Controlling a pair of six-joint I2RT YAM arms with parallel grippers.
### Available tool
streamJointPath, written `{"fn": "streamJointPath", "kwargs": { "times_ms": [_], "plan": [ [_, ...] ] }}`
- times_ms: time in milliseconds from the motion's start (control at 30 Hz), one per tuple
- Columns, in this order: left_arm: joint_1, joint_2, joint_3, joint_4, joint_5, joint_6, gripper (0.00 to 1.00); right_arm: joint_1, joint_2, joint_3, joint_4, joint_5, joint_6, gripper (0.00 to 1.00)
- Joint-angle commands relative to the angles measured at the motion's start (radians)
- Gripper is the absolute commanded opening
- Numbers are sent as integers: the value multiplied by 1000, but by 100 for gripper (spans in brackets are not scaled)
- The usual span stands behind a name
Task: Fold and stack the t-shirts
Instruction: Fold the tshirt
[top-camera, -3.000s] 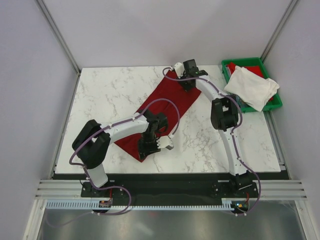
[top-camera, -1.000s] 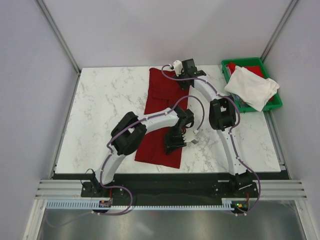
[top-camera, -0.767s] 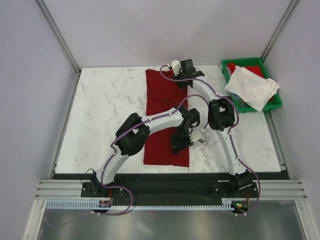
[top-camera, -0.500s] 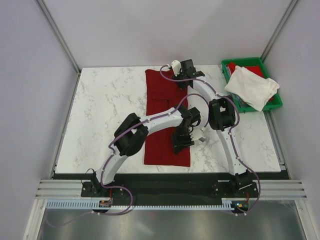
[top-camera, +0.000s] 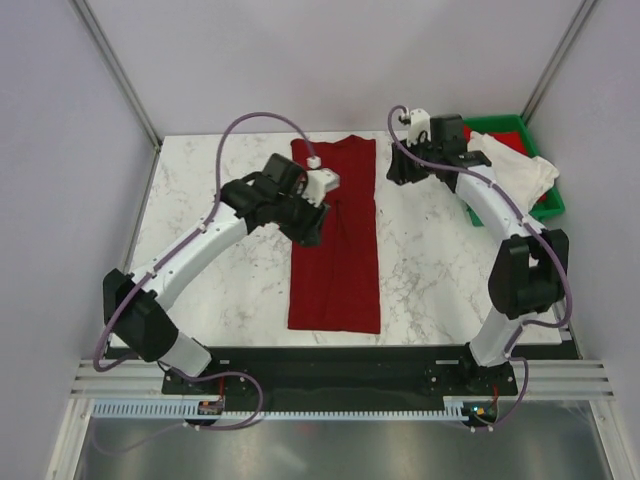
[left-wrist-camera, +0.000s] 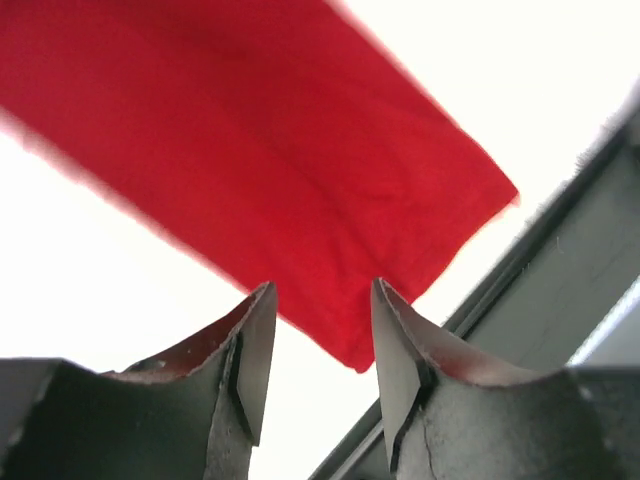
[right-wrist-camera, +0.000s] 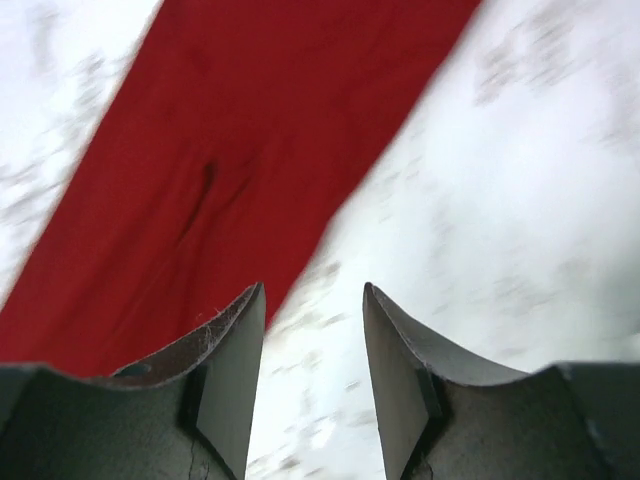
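Marble table | red t-shirt now straight, released | both jaws half-open, empty, withdrawn

A white table with thin grey lines is sitting in the middle, and a green bin is sitting at its far right corner. A silver rail is running along the near edge of the table. Two grey metal poles are going up at the back corners, and pale walls are standing all around.
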Motion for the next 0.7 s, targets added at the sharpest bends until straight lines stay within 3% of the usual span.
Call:
{"fn": "streamJointPath", "kwargs": {
  "times_ms": [0, 67, 233, 533, 667],
  "plan": [
    [239, -3, -236, 130, 116, -294, 51, -10, -42, -246, -95, -286, 174, 52],
    [336, -45, -315, 193, 174, -392, 51, -14, -87, -411, -95, -380, 228, 52],
    [359, -72, -517, 283, 242, -515, 54, -14, -159, -660, -70, -471, 317, 54],
    [359, -36, -786, 358, 305, -670, 59, 41, -204, -826, -136, -531, 394, 56],
    [359, -11, -811, 376, 307, -700, 59, 65, -207, -869, -153, -511, 421, 56]
  ]
}}
